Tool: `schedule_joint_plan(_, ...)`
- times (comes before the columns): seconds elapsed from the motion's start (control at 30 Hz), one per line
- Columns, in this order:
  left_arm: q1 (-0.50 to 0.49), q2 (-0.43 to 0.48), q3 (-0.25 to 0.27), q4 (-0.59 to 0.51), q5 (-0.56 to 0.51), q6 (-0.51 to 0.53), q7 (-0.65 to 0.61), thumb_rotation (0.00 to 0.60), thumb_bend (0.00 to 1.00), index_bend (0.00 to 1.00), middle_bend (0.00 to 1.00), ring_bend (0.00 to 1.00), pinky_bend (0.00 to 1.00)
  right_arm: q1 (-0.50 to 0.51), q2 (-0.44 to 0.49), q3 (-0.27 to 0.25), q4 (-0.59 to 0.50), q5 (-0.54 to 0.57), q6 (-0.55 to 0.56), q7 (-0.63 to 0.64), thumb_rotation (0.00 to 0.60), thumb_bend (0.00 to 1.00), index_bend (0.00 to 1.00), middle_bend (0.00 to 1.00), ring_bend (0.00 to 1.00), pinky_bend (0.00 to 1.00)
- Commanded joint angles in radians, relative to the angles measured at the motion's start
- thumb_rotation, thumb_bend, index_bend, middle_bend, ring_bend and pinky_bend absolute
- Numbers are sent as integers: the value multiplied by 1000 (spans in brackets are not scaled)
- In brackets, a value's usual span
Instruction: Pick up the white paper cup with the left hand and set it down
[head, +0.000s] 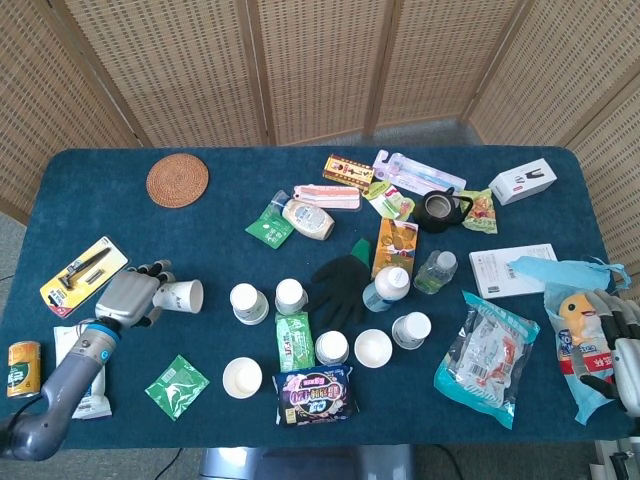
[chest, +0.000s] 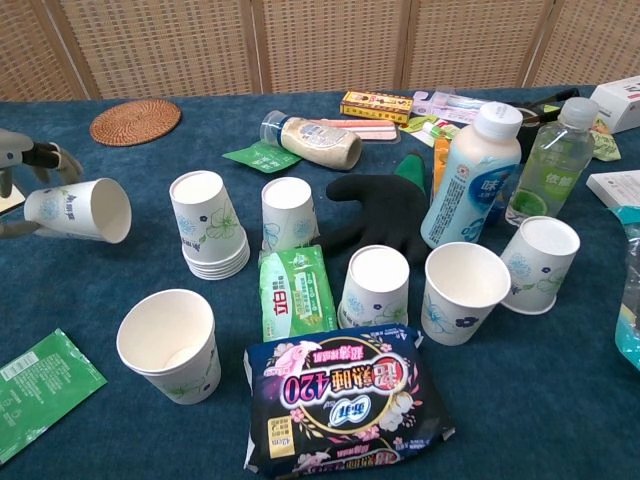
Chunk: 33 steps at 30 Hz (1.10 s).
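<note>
White paper cup (chest: 78, 211) lies sideways in the left robot hand (head: 128, 298), gripped near its base.
Light, thin-walled, easily crushed; a gentle hold round the body suits it.

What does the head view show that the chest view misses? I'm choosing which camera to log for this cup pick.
Only the head view shows the right hand held over a fish-print bag at the table's right edge, the left forearm, a razor pack and a yellow can. Only the chest view shows the cup's side print and open mouth close up, with clear space under it. Both show the left hand gripping the white paper cup on its side, the woven coaster and the black glove.
</note>
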Motion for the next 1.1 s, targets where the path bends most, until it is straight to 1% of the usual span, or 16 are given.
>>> schedule_joint_plan(0.03,-8,30,9,1,42,23,48,600,464,365,156,244,382,1,0,0,-2,-1,-1,-2,600,495,0,0,0,0)
schedule_joint_plan(0.17,-15,62,23,1,113,54,126,600,464,379,149,230,366,2,-2,-1,-3,0,-3,-3,600,494,0,0,0,0)
schedule_joint_plan(0.3,-22,85,40,1,174,61,187,600,465,385,147,223,356,2,-4,-1,-1,0,-4,0,600,494,0,0,0,0)
schedule_joint_plan(0.63,-27,104,83,52,298,79,377,600,464,379,136,204,345,1,-3,0,9,2,-5,15,600,494,0,0,0,0)
schedule_joint_plan(0.97,-39,56,102,95,379,63,578,600,464,386,111,168,318,5,-9,1,22,-1,-10,29,600,494,0,0,0,0)
schedule_joint_plan(1.1,-42,29,105,99,392,44,632,600,464,383,111,167,317,2,-9,1,27,-2,-6,36,598,493,0,0,0,0)
